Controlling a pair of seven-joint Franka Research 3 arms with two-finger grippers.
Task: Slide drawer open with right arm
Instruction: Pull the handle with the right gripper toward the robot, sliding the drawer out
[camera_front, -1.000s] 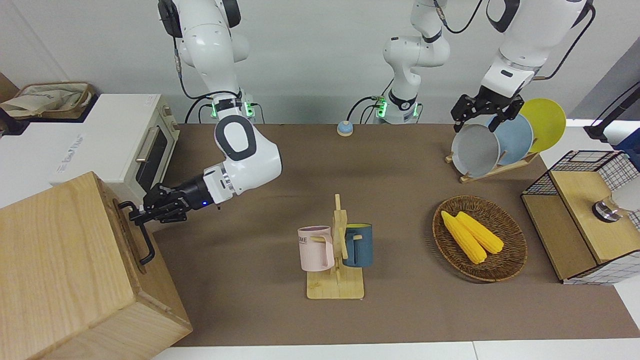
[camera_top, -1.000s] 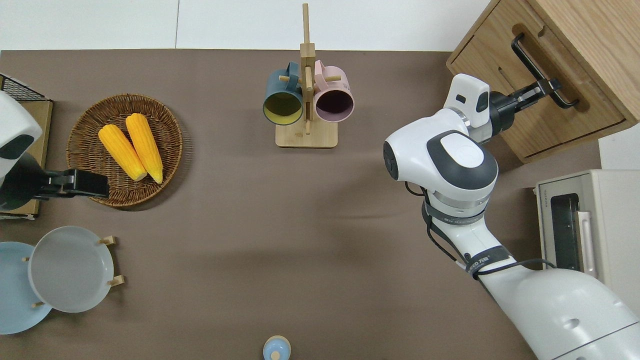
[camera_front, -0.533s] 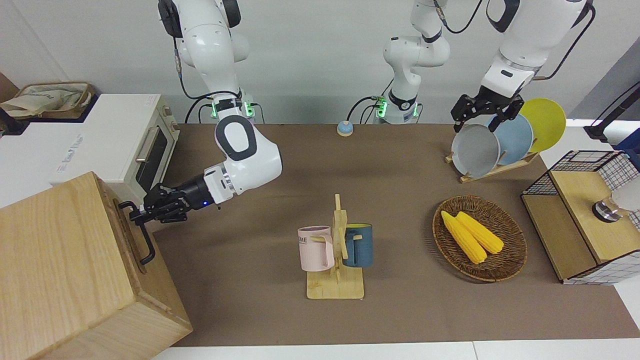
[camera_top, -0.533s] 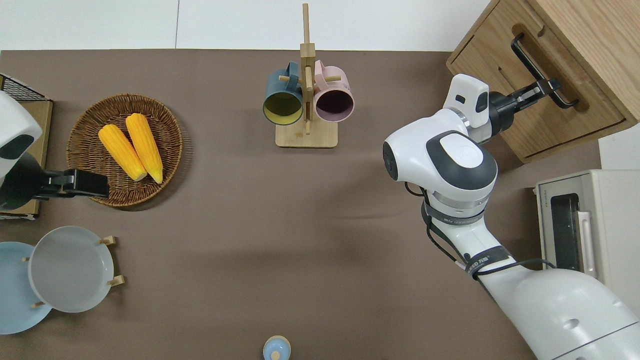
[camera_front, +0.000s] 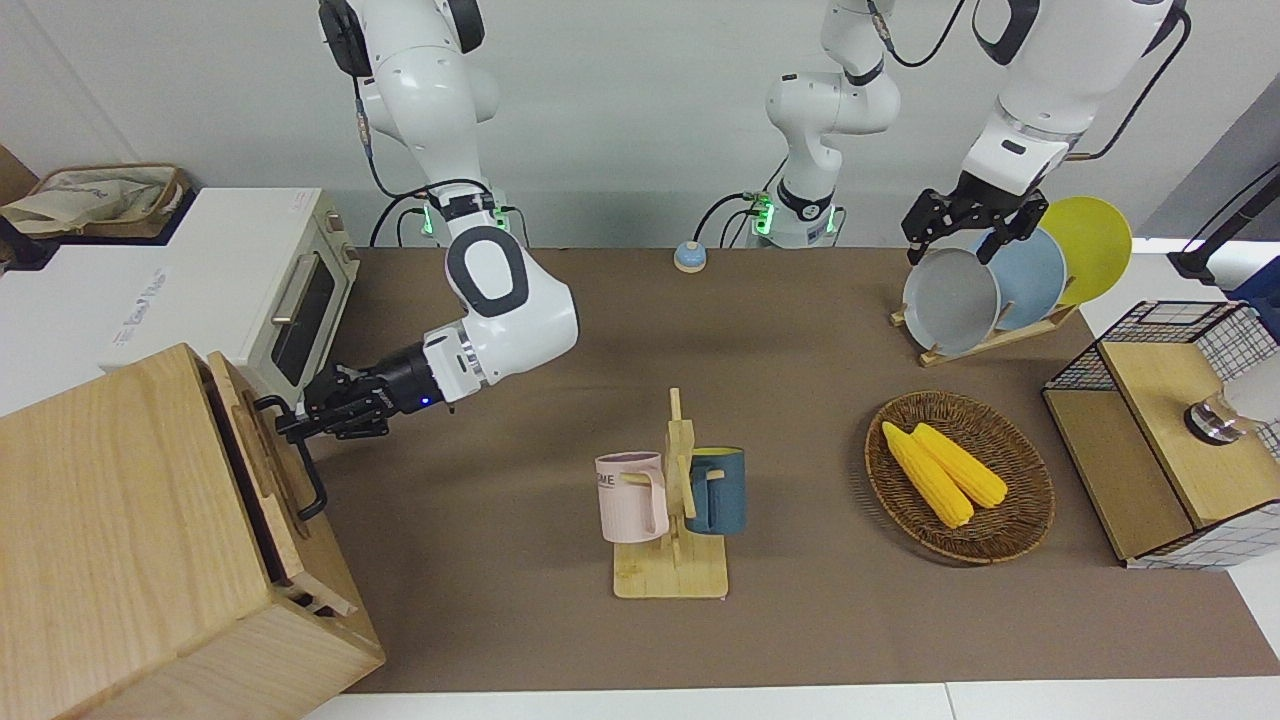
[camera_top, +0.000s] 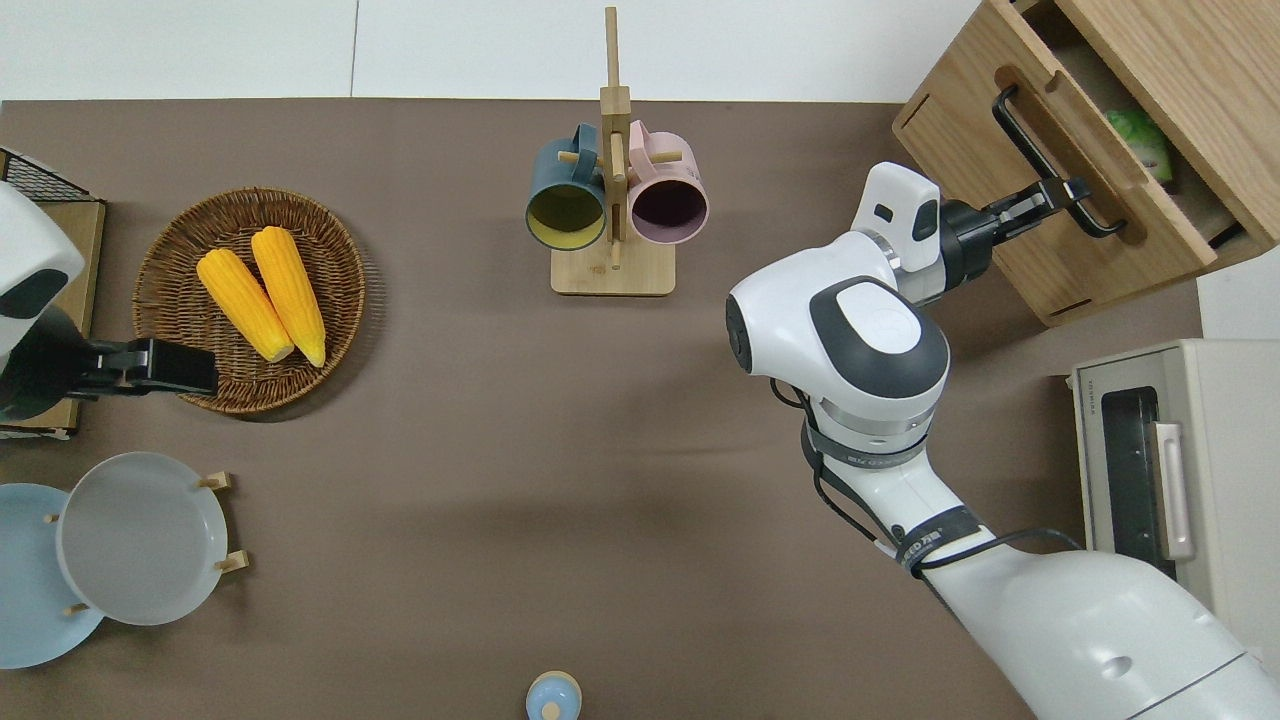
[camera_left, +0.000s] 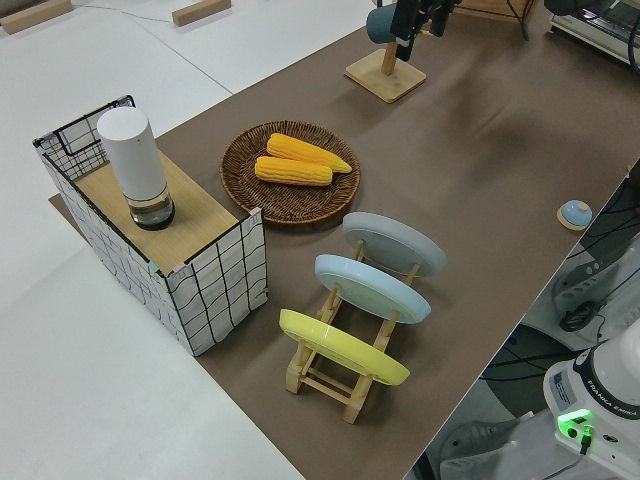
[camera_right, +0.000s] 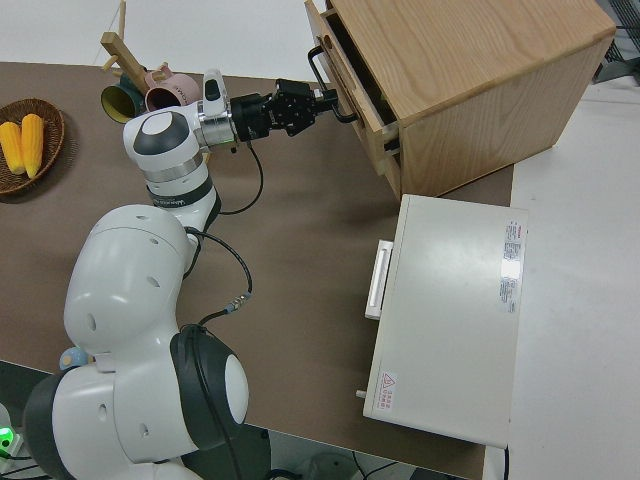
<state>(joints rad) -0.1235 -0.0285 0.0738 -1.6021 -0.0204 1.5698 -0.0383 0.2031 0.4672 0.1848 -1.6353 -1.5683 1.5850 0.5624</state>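
Gripping the black loop handle (camera_top: 1052, 162) at its end nearer the robots, the right gripper (camera_top: 1050, 192) has its 2 fingers pinched on the bar. The handle is fixed to the front of the drawer (camera_top: 1060, 170), which stands partly pulled out of the wooden cabinet (camera_front: 120, 520) at the right arm's end of the table (camera_top: 450, 480); a green item (camera_top: 1140, 140) shows in the gap. The right arm (camera_top: 860, 340) reaches level from the table centre toward the cabinet. Beside the gripper, nearer the robots, stands the white toaster oven (camera_top: 1170, 470). The left arm is parked; its gripper (camera_front: 965, 220) is spread fully open.
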